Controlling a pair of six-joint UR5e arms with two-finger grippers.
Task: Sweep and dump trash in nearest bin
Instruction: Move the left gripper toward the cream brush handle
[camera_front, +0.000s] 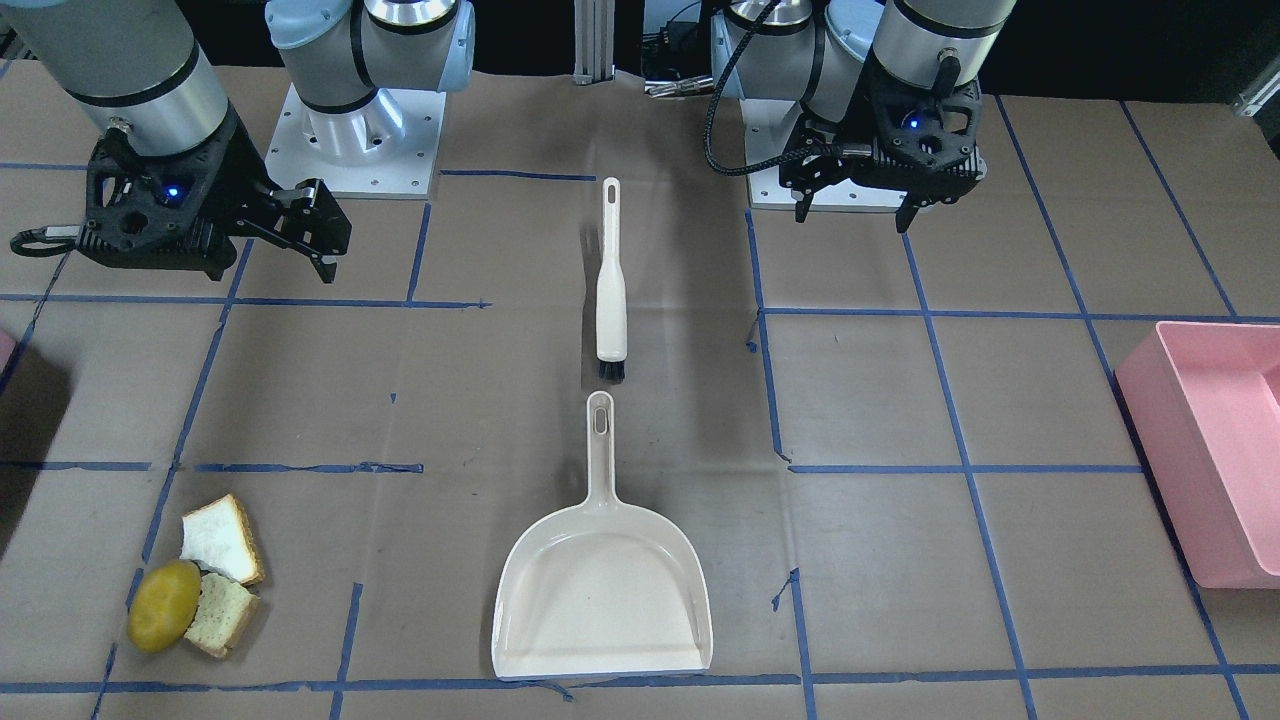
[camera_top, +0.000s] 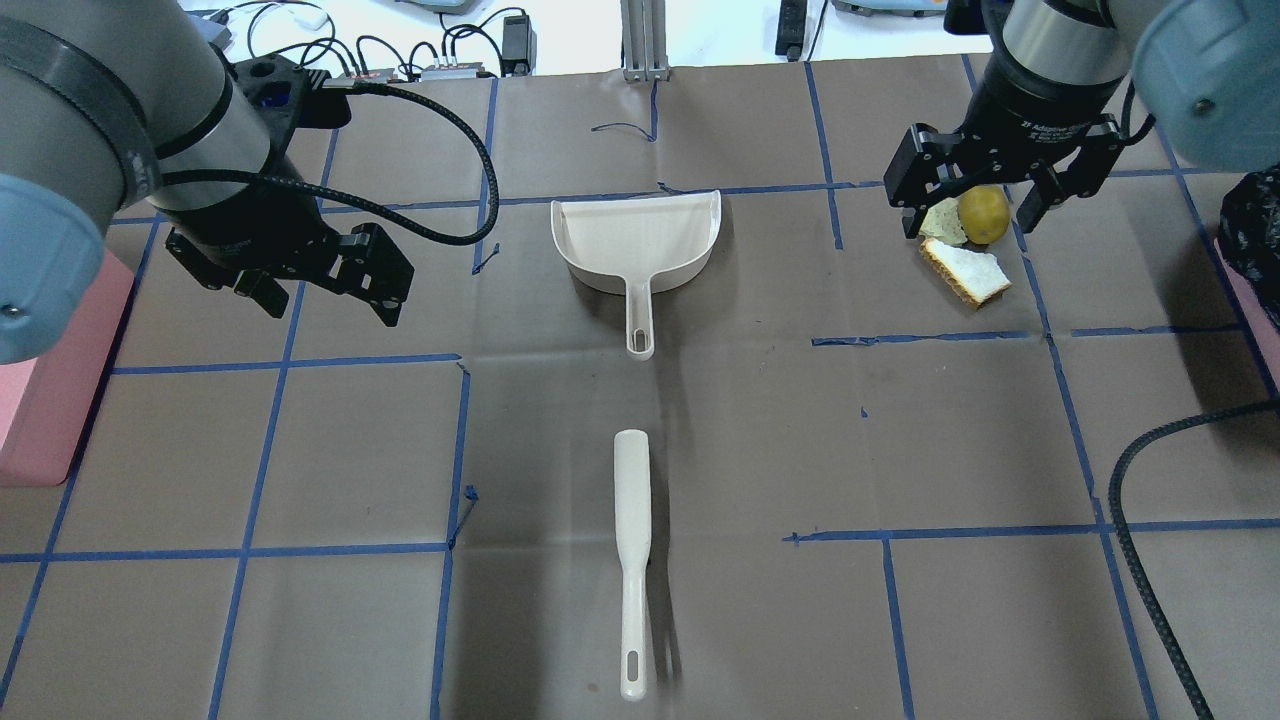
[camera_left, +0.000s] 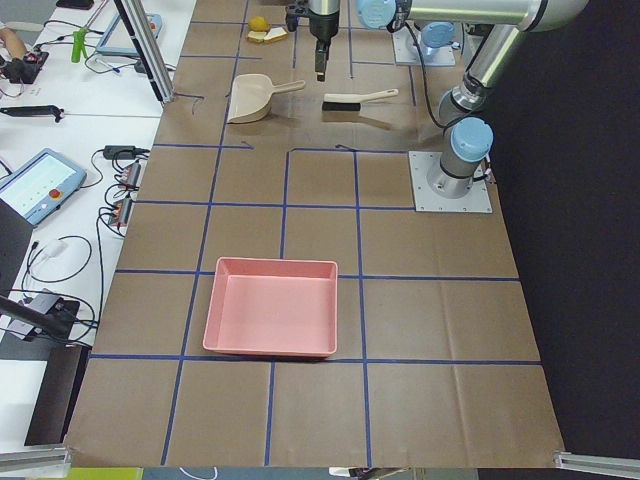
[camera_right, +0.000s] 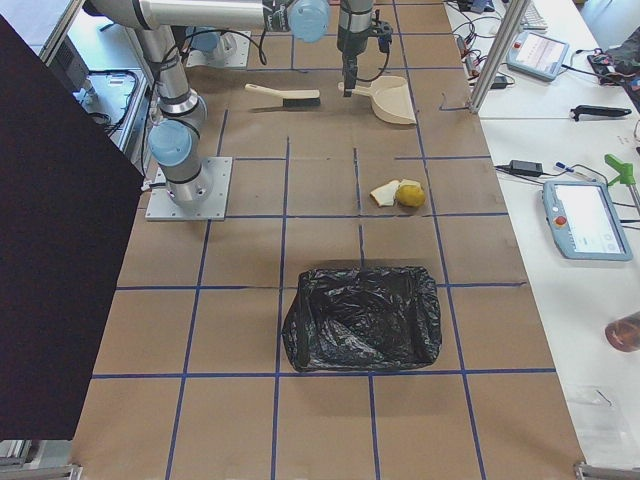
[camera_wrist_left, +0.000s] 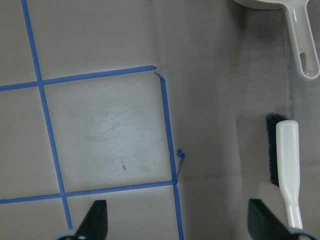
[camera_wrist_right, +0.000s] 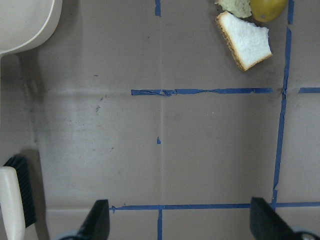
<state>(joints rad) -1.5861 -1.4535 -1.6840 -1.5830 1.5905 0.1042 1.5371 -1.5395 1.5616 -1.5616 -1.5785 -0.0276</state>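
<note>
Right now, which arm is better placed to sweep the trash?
Right. The bread slices and yellow-green fruit lie on its side of the dustpan, where the right gripper is open; the left gripper hangs opposite.

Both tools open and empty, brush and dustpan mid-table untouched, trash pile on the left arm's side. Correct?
No. The trash lies on the right arm's side, as the overhead view shows. The rest holds: left tool and right tool open and empty, brush and dustpan mid-table untouched.
</note>
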